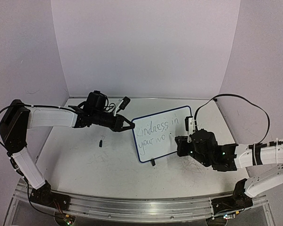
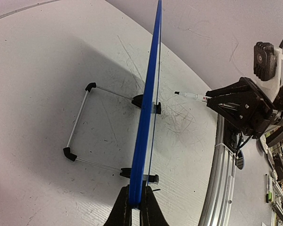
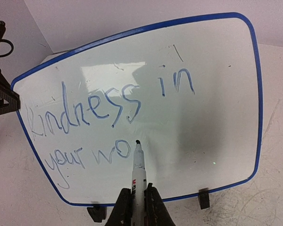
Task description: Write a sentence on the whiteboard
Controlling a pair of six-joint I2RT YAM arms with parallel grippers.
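Whiteboard (image 3: 217, 141) upright on its clip feet (image 3: 203, 200) at the middle of the bench (image 1: 85, 160), writing job judged past halfway. Nearest the arm bases, right end effector (image 3: 137, 192) clenched on a marker (image 3: 139, 172), tip touching or just off the white face beside the last stroke. On the board, the sentence (image 3: 108, 117) as written: "Kindness in" on the upper line, "your wo" below; final word seemingly unfinished, its closing letters not yet written. Farther back, left end effector (image 2: 136, 200) clamped on the blue frame's edge, steadying the board from the left side. Hard to make out: opening "K", faint and smeary; handwriting tiny from above and unseen edge-on in the left wrist view; small dark object (image 1: 101, 141) on the bench near the left arm, possibly a cap. Lower right of the board covered from above by the right arm.
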